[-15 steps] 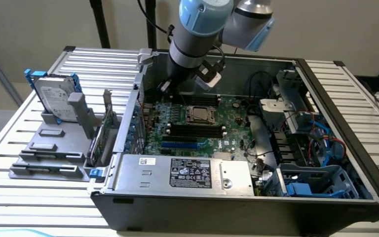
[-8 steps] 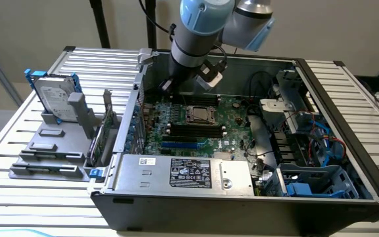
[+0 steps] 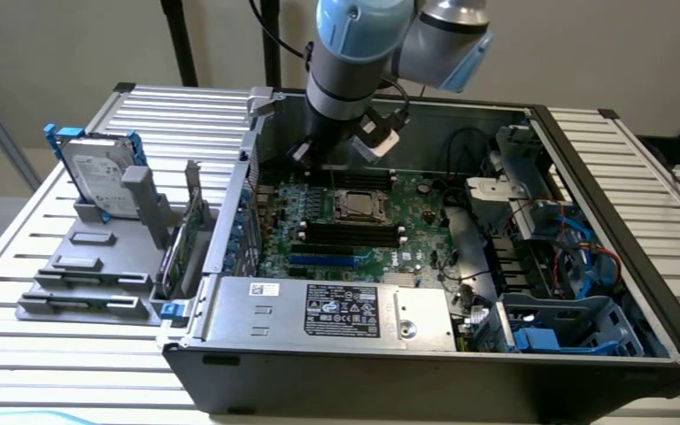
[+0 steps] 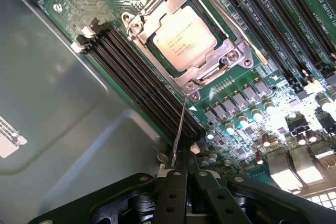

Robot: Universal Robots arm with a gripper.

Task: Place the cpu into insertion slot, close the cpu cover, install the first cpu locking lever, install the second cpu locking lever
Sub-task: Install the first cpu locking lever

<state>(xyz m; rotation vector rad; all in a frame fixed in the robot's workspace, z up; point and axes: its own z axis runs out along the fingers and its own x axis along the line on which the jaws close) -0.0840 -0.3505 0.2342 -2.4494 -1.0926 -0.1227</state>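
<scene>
The cpu (image 4: 181,36) lies tan-gold in the insertion slot (image 3: 360,205) on the green motherboard. The silvery cpu cover (image 4: 212,62) is folded down flat around it, and the chip shows through its window. One thin wire cpu locking lever (image 4: 181,124) stands up from the socket's corner, and its free end meets my gripper (image 4: 185,177) at the fingertips (image 4: 172,181). The jaws are shut; the wire is not pinched. A second lever (image 4: 237,30) lies along the socket's other side. The arm (image 3: 352,80) hangs over the case's back, just behind the socket.
Black memory slots (image 4: 142,74) run beside the socket, close to the raised lever. The grey case wall (image 4: 58,103) rises next to them. A power supply box (image 3: 316,310) sits at the case's front, with cables and a blue drive cage (image 3: 565,323) at the exterior view's right. A hard drive (image 3: 98,168) stands outside.
</scene>
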